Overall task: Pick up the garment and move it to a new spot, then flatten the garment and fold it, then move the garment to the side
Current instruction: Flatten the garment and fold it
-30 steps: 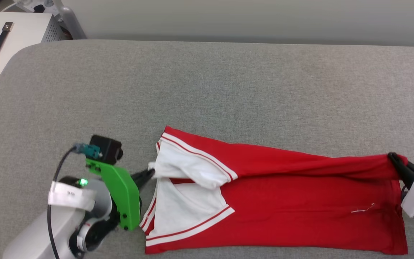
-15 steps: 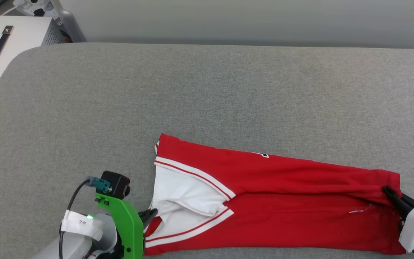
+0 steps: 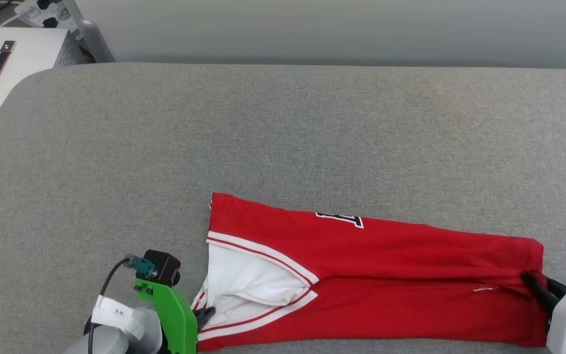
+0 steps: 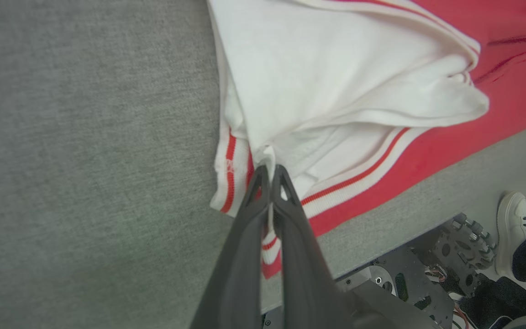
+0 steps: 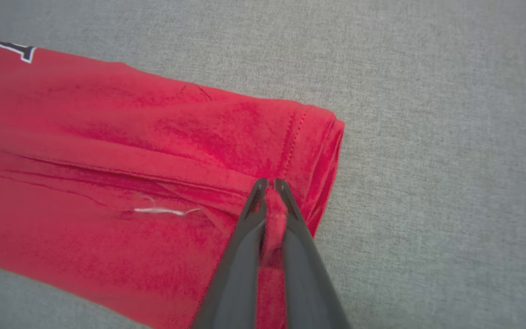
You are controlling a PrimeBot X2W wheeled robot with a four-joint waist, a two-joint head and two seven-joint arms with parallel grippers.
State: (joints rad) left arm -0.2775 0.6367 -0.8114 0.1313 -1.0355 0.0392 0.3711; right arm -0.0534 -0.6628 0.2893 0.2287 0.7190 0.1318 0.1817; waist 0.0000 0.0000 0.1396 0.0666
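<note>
Left gripper [image 4: 268, 170] and right gripper [image 5: 268, 183], two in all, pinch opposite ends of one garment [image 3: 386, 265]

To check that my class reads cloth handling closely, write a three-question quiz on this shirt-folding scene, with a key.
1. True or false: the red jersey T-shirt with white sleeves lies stretched out long on the grey fabric surface, with a gripper at each end.
2. Multiple choice: what does the left gripper pinch? A) white cloth beside the striped trim; B) the black-and-white lettering; C) nothing at all.
3. Fill in the blank: the right gripper is shut on a bunch of ___ cloth near the stitched hem.

Key: 1 true; 2 A; 3 red.
</note>
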